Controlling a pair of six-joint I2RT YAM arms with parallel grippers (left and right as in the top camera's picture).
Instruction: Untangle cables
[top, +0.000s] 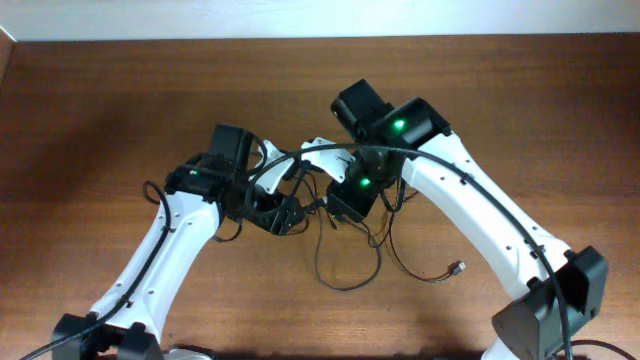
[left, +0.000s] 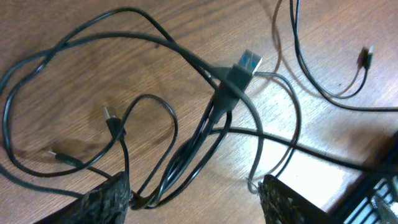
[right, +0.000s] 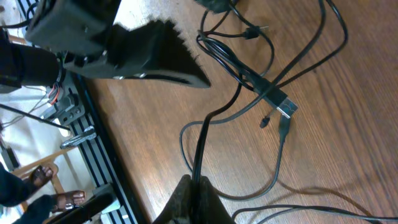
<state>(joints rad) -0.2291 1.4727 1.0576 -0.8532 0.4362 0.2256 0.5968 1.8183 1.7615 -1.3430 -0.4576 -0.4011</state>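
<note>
My right claw (right: 194, 190) is pinched shut on one black cord (right: 201, 149), while my left claw (left: 194, 190) gapes wide around the cables (left: 208, 127) knotted above the tabletop (left: 68, 106). If I pull hard, the loops round the USB plug (left: 247, 61) could cinch tighter, or drag the whole heap.

I am counting two grippers, the left gripper (left: 196, 202) and right gripper (right: 194, 190), one table (top: 100, 100), and cables (left: 217, 106) too tangled to number.
</note>
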